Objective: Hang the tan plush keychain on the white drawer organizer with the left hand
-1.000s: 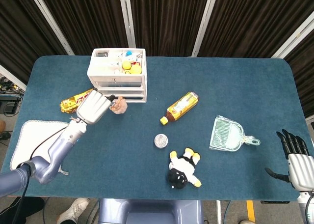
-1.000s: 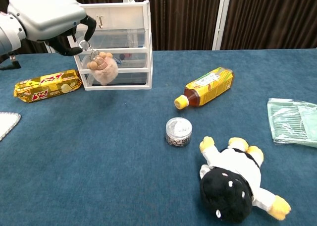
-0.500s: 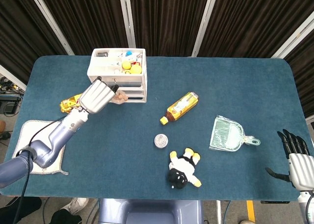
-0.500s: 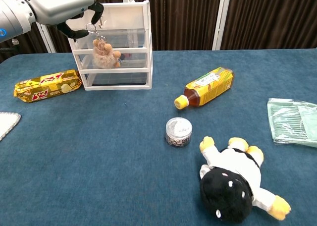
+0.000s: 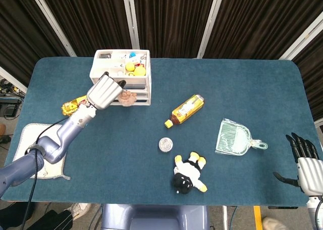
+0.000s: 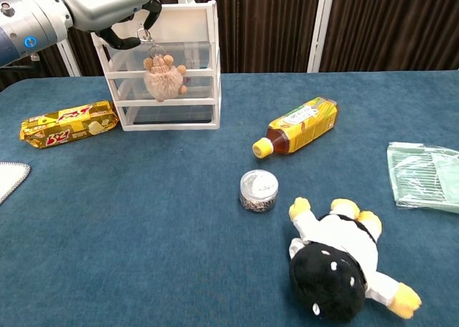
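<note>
The tan plush keychain (image 6: 165, 81) (image 5: 127, 97) dangles by its metal ring from my left hand (image 6: 107, 4) (image 5: 104, 91), which pinches the ring just in front of the white drawer organizer (image 6: 203, 33) (image 5: 98, 71). The plush hangs level with the middle drawer, close to the organizer's front. Whether the ring touches the organizer I cannot tell. My right hand (image 5: 303, 162) is held over the table's right edge, fingers apart and holding nothing.
A yellow snack bar (image 6: 68, 124) lies left of the organizer. A yellow tea bottle (image 6: 301, 126), a small round tin (image 6: 259, 189), a black-and-white plush toy (image 6: 337, 259) and a clear green dustpan (image 6: 424, 175) sit to the right. A white cloth (image 5: 38, 139) lies at the table's left edge.
My left hand has risen and moved right toward the organizer's top front, carrying the plush up from near the bottom drawer to the middle drawer's level.
</note>
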`<state>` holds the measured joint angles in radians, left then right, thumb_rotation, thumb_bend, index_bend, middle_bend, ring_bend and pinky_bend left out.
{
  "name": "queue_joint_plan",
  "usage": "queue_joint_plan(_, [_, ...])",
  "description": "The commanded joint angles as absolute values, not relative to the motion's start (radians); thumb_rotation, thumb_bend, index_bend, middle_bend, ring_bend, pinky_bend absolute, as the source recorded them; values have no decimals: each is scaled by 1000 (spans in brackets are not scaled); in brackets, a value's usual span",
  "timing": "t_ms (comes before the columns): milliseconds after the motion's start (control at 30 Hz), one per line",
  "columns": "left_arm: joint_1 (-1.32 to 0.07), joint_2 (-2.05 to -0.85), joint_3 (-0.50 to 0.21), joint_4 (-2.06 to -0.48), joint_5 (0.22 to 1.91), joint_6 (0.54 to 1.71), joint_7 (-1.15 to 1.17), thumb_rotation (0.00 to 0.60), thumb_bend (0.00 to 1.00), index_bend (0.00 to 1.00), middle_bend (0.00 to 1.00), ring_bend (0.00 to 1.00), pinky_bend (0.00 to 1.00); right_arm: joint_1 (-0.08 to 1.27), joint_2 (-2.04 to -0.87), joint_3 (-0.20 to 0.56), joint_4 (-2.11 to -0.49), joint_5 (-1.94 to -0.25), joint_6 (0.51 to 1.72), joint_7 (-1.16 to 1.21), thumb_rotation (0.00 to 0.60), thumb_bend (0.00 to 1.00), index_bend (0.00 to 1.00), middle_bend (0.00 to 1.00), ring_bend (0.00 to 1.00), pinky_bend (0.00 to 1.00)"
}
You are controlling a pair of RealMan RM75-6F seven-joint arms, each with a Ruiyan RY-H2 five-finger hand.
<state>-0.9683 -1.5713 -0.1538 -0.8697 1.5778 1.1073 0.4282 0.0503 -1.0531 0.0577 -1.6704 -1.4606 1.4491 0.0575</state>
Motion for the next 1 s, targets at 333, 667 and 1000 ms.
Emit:
queue_joint_plan(333, [-982,-1608,-145,-817,1576,1108,401,600,348,512,1000,879,765,50,-1051,58,-1673,-1461,1450,59,600,2,0,0,0,0])
queue_joint_plan(667, [-977,-1601,-128,-813,1586,1125,399,600,345,512,1000,877,765,48,-1050,58,-1674,-1466,1455,64,600,2,0,0,0,0])
queue_joint_plan(1000, [-982,-1592,-130,-827,1577,1120,418,600,346,512,1000,878,764,48,-1049,60,-1673,-1467,1458,72,600,2,0,0,0,0])
